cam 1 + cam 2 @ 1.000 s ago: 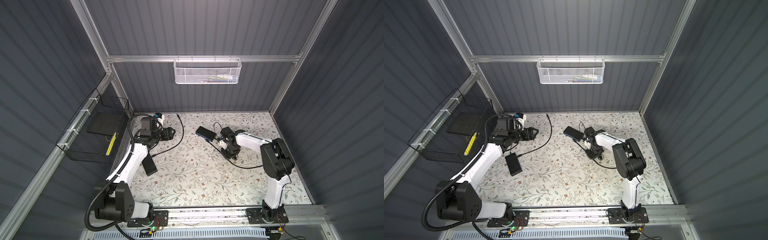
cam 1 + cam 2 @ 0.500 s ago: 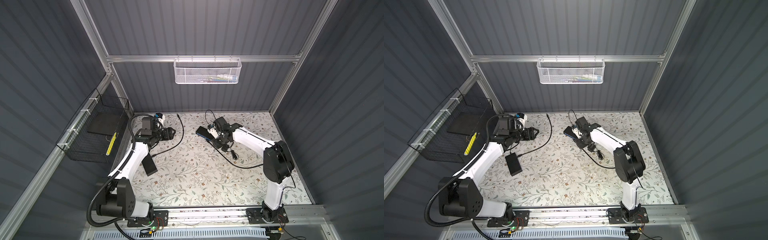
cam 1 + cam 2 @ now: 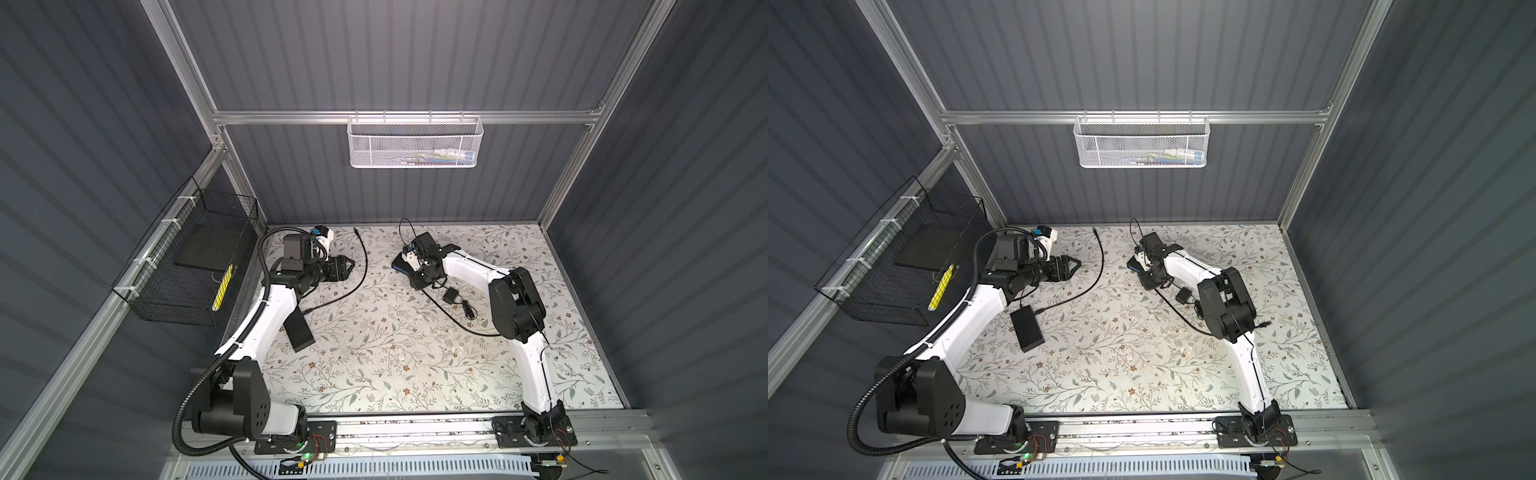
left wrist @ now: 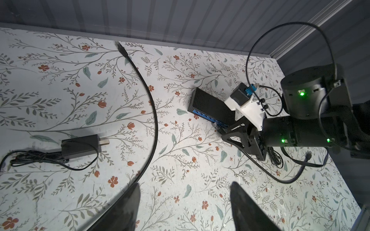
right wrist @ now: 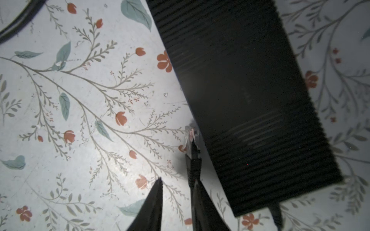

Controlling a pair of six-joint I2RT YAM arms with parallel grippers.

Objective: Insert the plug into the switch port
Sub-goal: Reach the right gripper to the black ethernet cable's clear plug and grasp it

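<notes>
The switch [image 3: 402, 265] is a flat, ribbed black box with a blue long face [image 4: 208, 118], lying on the floral table at the back middle; it also shows as the switch [image 5: 250, 100]. Its ports are in a row along that face. The plug [image 5: 191, 140], clear-tipped with a black boot, touches the switch's edge; I cannot tell whether it sits in a port. My right gripper [image 5: 177, 180] is open, its jaws a little apart with table showing between them. The boot lies against one finger. My left gripper [image 4: 185, 184] stands open and empty, well left of the switch.
A thick black cable [image 4: 156, 128] curves across the table between the arms, ending at a flat black box [image 3: 300, 330]. A black power adapter [image 4: 82, 145] lies with its thin cord. Another small adapter [image 3: 449, 296] and a coiled cord lie under the right arm. A white mesh basket [image 3: 415, 145] hangs on the back wall.
My right gripper has swung left and back from above the thin cord to the switch's near side. The left arm has stayed still.
</notes>
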